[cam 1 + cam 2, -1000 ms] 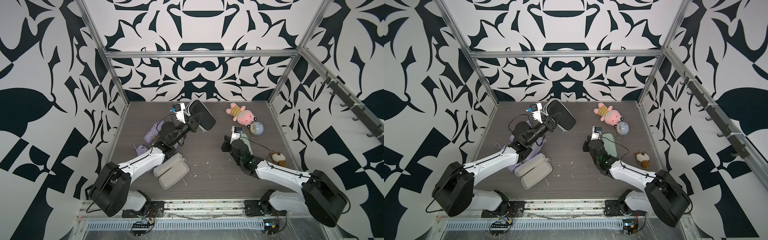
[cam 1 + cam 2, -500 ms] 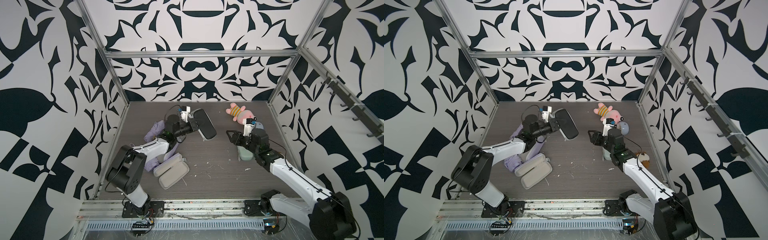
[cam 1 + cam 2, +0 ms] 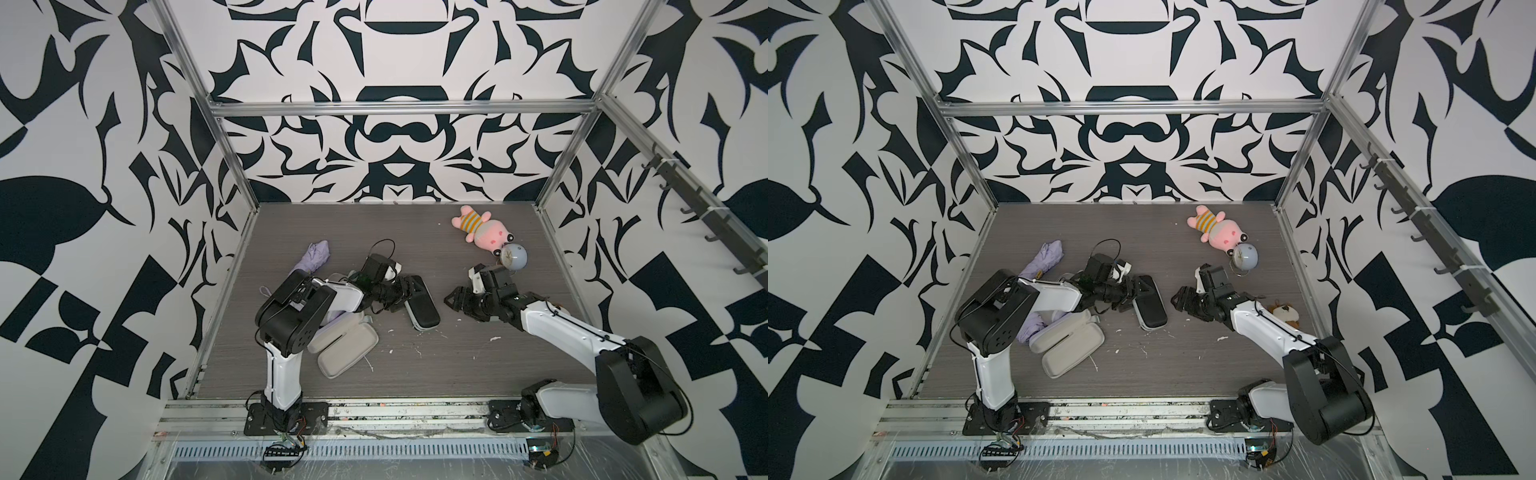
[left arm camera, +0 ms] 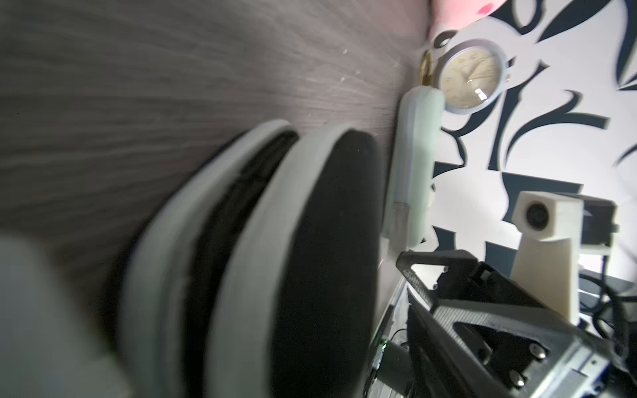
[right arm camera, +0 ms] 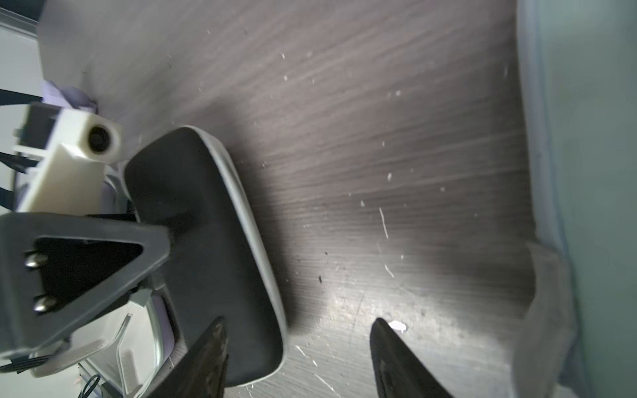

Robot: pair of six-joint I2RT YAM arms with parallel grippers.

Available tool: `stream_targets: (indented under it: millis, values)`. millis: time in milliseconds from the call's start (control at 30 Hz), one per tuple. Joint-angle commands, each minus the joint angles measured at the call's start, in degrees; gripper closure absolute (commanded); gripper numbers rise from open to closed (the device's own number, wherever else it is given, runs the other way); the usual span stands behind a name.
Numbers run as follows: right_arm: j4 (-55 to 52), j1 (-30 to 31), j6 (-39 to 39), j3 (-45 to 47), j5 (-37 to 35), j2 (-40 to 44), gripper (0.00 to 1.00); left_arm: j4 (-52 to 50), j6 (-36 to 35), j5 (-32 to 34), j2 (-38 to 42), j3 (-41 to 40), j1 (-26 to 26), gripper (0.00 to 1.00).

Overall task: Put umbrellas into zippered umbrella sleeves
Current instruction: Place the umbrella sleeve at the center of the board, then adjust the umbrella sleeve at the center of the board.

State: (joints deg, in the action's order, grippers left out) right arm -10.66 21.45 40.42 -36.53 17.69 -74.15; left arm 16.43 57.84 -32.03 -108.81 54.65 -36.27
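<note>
I have the black case (image 3: 422, 305) lying near the middle of the table (image 3: 415, 374). Both arms are low and pointed at it from either side, which I read as the setup for closing it, one side to steady and the other to work the zip. The left gripper (image 3: 404, 291) sits at the case's far end. Its fingers look spread around that end, but I cannot tell whether they clamp the shell or only rest against it. The right gripper (image 5: 300, 361) is plainly spread, with only bare table between its tips and one tip close to the case. From the left wrist, the case's two grey-rimmed halves stand slightly apart with something dark in the gap. I'd guess it is the black umbrella, though blur keeps me from confirming it. The lilac umbrella (image 3: 316, 259) lies loose toward the left edge. A lilac case (image 3: 347, 347) lies open, lining up, toward the near left corner, likely waiting for it. The mint case (image 4: 415, 162) lies just beside the clock (image 4: 472, 74) near the right edge, but in both top views the right arm covers it. A lilac patch (image 3: 1032, 328) shows under the left arm, and I cannot say whether it is umbrella or case. I can make out no zip pull.
</note>
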Motion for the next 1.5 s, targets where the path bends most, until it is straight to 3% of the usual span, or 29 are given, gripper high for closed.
stream_targets:
  millis: [0, 233, 433, 700, 800, 900, 1067, 1167, 1333, 1467]
  values:
    - [-2.67, 2.88, 1.02, -3.73, -2.21, 0.16, 0.34, -17.37, -8.82, 3.88, 5.34, 3.20, 1.17, 0.26]
    - [-1.52, 7.64, 5.42, -3.54, -1.52, -0.92, 0.31, -23.90, -10.41, 5.84, 8.10, 3.22, 2.74, 0.24]
    - [-1.05, 11.31, 9.21, -4.59, -2.49, -6.53, 0.30, -22.05, -8.87, 3.61, 6.31, 3.74, 1.89, 0.34]
    - [3.16, 5.83, 7.83, -10.17, -3.77, -13.59, 0.44, -20.64, -8.46, -0.81, 6.54, 3.40, -0.99, 0.49]
    - [1.74, 3.28, 4.69, -13.64, -4.25, -15.53, 0.45, -22.28, -10.17, -3.43, 6.68, 3.81, -0.99, 0.48]
    - [-6.21, 3.05, -0.27, -17.13, -5.93, -14.95, 0.42, -31.31, -16.49, -1.25, 9.73, 6.11, 0.61, 0.41]
    - [-4.16, 5.34, -0.53, -12.18, -5.56, -8.35, 0.30, -38.98, -20.95, 1.46, 12.55, 9.56, 5.12, 0.36]
    - [-6.58, 5.27, -7.12, -18.17, -6.77, -11.71, 0.26, -38.08, -18.96, 1.61, 11.92, 8.76, 3.84, 0.36]
    - [-11.98, 7.56, -15.19, -37.07, -5.15, -27.42, 0.26, -33.74, -16.87, 4.10, 15.15, 5.15, 0.43, 0.37]
    - [-19.41, 12.74, -20.94, -50.51, -11.40, -37.73, 0.26, -31.27, -18.98, 5.48, 17.65, 3.50, -4.75, 0.36]
